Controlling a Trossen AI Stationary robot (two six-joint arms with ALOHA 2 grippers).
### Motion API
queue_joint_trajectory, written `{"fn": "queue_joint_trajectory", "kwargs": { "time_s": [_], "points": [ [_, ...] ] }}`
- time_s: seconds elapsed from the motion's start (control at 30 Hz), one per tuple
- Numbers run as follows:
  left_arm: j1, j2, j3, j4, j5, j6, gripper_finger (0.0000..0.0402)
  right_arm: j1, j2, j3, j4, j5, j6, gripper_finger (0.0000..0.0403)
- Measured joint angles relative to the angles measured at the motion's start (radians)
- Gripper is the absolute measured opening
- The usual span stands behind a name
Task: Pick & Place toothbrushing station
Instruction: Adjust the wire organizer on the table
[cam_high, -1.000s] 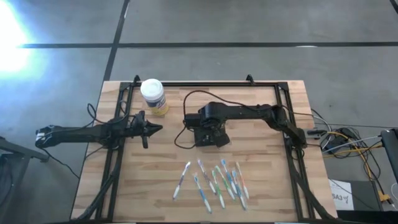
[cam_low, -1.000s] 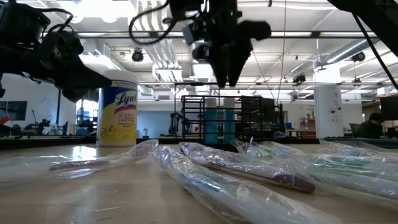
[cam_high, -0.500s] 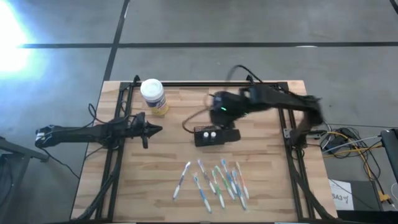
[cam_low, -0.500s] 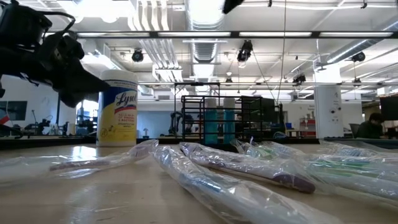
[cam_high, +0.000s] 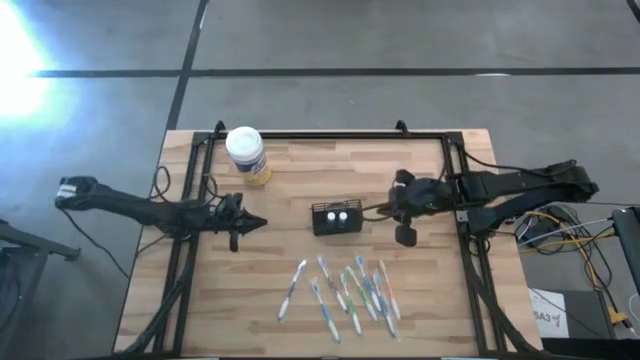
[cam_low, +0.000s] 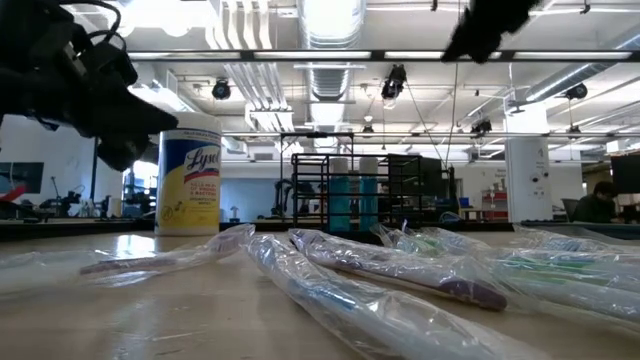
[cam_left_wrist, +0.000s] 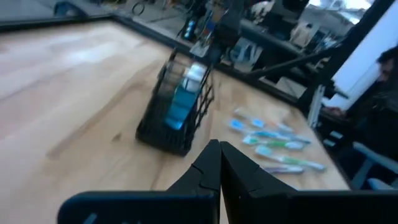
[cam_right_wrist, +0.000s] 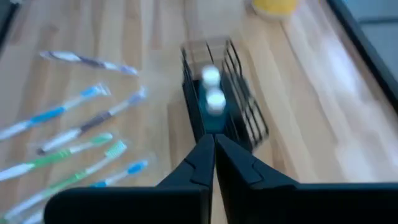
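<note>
Right gripper (cam_high: 392, 207): fingers (cam_right_wrist: 205, 155) clenched together on nothing, just beside the toothbrushing station (cam_high: 337, 218), which stands free at mid-table; to grasp it well they would need to part first and straddle its wire walls squarely. Left gripper (cam_high: 255, 222): fingers likewise pressed shut and empty, waiting well apart on the station's other side. Open room: bare table (cam_high: 290, 180) behind the station; wrapped toothbrushes (cam_high: 345, 290) crowd the front, wipes canister (cam_high: 246, 155) near the back rail.

light: glare burns at my floor's upper-left corner | ceiling lamps (cam_low: 330, 20) flare in low view | blur: both my wrist views smeared | shadows: soft
</note>
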Motion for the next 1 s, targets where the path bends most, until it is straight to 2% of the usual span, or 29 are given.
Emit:
{"fn": "queue_joint_trajectory", "kwargs": {
  "time_s": [0.1,0.27,0.6,0.77,1.0],
  "points": [
    [-0.034,0.088,0.033,0.002,-0.06,-0.054,0.0002,0.001,-0.029,-0.087,0.017,0.031,0.047,0.0011],
    [-0.045,0.253,0.093,-0.002,-0.074,-0.125,0.0004,0.0,-0.042,-0.179,0.019,0.069,0.129,0.0011],
    [-0.045,0.567,0.284,0.026,-0.084,-0.107,0.0008,-0.006,-0.004,-0.277,0.141,0.074,0.19,0.0013],
    [-0.045,0.682,0.374,0.031,-0.097,-0.102,0.0009,-0.013,0.049,-0.306,0.207,0.086,0.229,0.0013],
    [-0.041,0.847,0.487,0.013,-0.103,-0.117,0.0009,-0.017,0.168,-0.317,0.231,0.191,0.29,0.0013]
  ]
}}
